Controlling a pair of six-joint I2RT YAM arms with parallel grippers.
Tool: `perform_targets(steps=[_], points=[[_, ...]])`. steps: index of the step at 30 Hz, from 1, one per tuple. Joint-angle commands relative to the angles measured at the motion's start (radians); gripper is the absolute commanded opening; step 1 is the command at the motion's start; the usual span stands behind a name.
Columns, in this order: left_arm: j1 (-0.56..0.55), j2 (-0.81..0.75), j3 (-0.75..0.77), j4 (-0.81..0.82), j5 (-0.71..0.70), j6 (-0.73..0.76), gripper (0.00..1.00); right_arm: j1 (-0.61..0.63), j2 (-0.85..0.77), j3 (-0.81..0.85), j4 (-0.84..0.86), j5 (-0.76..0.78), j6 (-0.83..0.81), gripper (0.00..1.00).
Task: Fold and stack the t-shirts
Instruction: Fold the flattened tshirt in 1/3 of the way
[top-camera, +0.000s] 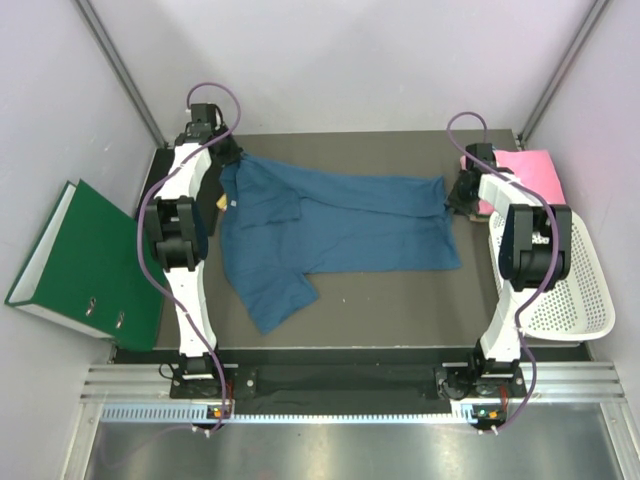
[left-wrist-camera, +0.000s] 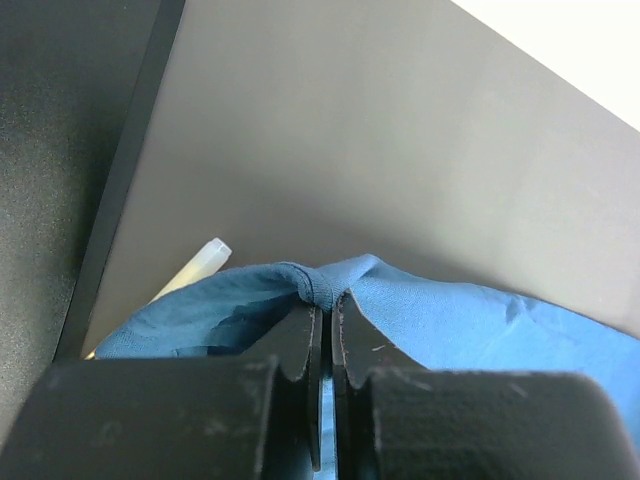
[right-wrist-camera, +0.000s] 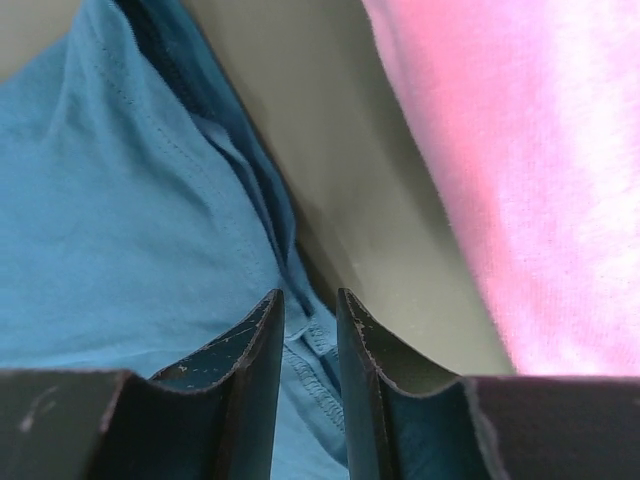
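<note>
The dark teal-blue t-shirt (top-camera: 340, 225) lies spread across the table, neck end at the left with its white label (top-camera: 233, 203) showing and one sleeve pointing toward the front. My left gripper (top-camera: 232, 158) at the far left is shut on a bunched edge of that shirt (left-wrist-camera: 480, 320), the cloth pinched at the fingertips (left-wrist-camera: 328, 300). My right gripper (top-camera: 455, 195) hovers at the shirt's far right corner. Its jaws (right-wrist-camera: 310, 300) stand a little apart, the stitched hem (right-wrist-camera: 120, 220) lying loose between them. The pink t-shirt (top-camera: 530, 175) rests just right of it (right-wrist-camera: 520, 150).
A white mesh basket (top-camera: 570, 290) sits at the right edge, just in front of the pink shirt. A green binder (top-camera: 90, 265) leans off the table's left side. A pale stick-like object (left-wrist-camera: 195, 268) pokes out beside the left gripper. Walls close in on three sides.
</note>
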Motion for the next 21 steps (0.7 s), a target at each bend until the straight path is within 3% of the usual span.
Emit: perform_targets(steps=[1,10,12,15,21], points=[[0.007,-0.013,-0.001,0.013,0.01,0.012,0.0,-0.006,-0.01,0.015,0.025,-0.042,0.023,0.28],[0.007,-0.013,-0.012,0.019,0.021,0.018,0.0,-0.014,-0.177,-0.164,0.137,-0.17,0.236,0.3],[0.007,-0.015,-0.018,0.02,0.022,0.017,0.0,-0.016,-0.198,-0.222,0.197,-0.207,0.278,0.44],[0.007,-0.019,-0.027,0.028,0.022,0.023,0.0,-0.016,-0.206,-0.265,0.24,-0.221,0.333,0.51],[0.005,-0.015,-0.031,0.034,0.028,0.024,0.0,-0.016,-0.194,-0.325,0.313,-0.211,0.387,0.49]])
